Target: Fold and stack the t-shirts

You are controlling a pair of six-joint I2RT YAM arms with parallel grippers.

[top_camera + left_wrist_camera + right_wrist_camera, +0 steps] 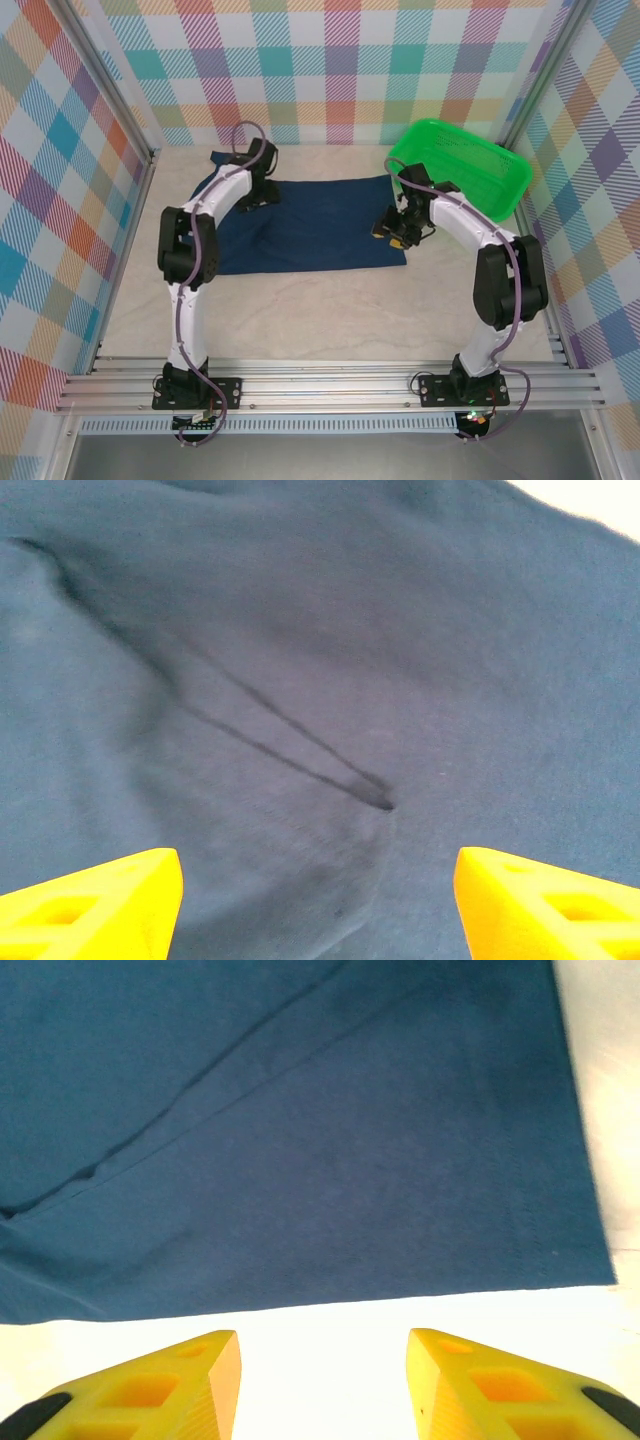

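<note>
A: How far along with the folding?

B: Early, by the look of it. One navy t-shirt [310, 225] spread flat on the worktop [330, 320], just left of the green basket [497, 150], in a rough rectangle. Possibly folded over once already, going by a seam line across the cloth, but hard to say for certain. A sleeve poking out at the corner farthest from the basket.

A: And the claws?

B: For the left claw [318, 900]: low over the shirt's end away from the basket, spread wide, gripping nothing, only creased cloth beneath. For the right claw [322, 1380]: at the shirt's edge nearest the basket, partly spread, over bare worktop just off the hem, likewise holding nothing.

A: Left to do?

B: Probably more folds to bring it down to a neat packet, then the stacking. Not yet stacked.
</note>
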